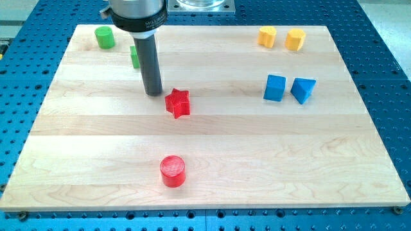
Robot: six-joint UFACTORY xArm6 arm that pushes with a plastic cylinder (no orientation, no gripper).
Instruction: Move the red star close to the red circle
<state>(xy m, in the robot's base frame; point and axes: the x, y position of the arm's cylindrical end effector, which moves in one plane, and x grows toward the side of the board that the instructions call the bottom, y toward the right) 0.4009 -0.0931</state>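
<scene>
The red star (178, 102) lies a little left of the board's middle. The red circle (173, 171), a short cylinder, stands near the view's bottom edge of the board, almost straight below the star and well apart from it. My tip (153, 94) rests on the board just to the upper left of the star, very near it; whether it touches the star is unclear.
A green cylinder (104, 37) stands at the top left and a second green block (134, 56) is half hidden behind my rod. Two yellow blocks (267, 36) (295, 39) sit at the top right. A blue cube (275, 88) and a blue triangular block (303, 90) stand at the right.
</scene>
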